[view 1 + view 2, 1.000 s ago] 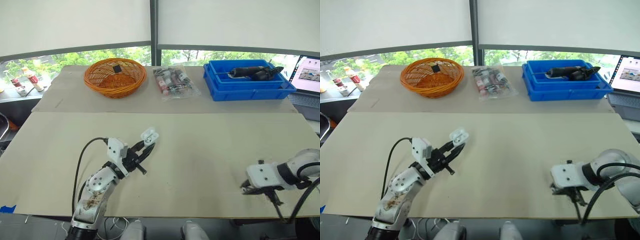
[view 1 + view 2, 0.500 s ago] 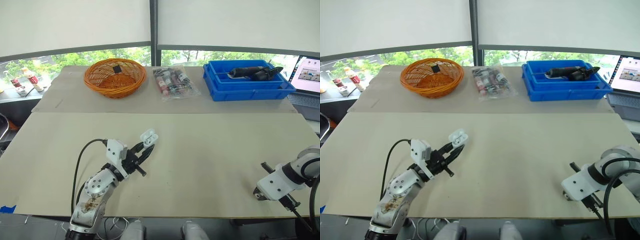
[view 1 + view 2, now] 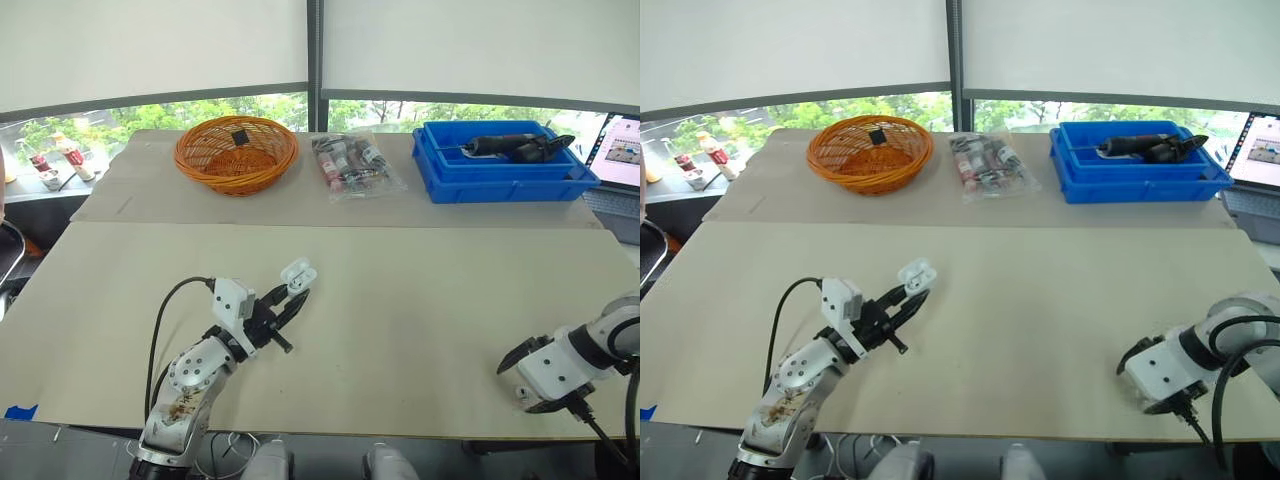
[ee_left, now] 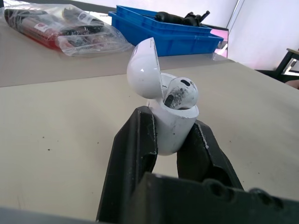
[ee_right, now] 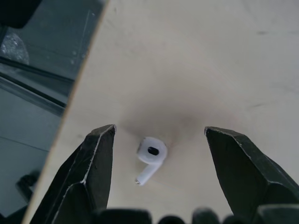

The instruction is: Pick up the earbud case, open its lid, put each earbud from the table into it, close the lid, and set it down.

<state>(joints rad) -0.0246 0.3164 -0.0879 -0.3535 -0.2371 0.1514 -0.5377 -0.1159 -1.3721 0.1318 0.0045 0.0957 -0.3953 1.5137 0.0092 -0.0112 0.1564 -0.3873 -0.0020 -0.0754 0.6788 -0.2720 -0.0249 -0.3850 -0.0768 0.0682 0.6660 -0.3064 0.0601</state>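
Note:
My left gripper (image 3: 291, 297) is shut on the white earbud case (image 3: 297, 270) and holds it just above the table's left-middle. In the left wrist view the case (image 4: 175, 126) stands upright between the fingers with its lid (image 4: 144, 74) swung open and one earbud (image 4: 181, 91) seated inside. My right gripper (image 3: 513, 380) is low over the table near the front right edge, open. In the right wrist view a loose white earbud (image 5: 150, 156) lies on the table between the spread fingers (image 5: 96, 158), touching neither.
At the back stand an orange wicker basket (image 3: 236, 153), a plastic bag of small items (image 3: 355, 165) and a blue bin (image 3: 510, 165) with a dark tool. A laptop (image 3: 625, 150) sits far right. The table's front edge (image 5: 79, 93) runs close beside the loose earbud.
My right gripper has opened wide and shifted a little to the right near the front edge. The left gripper and case have stayed put.

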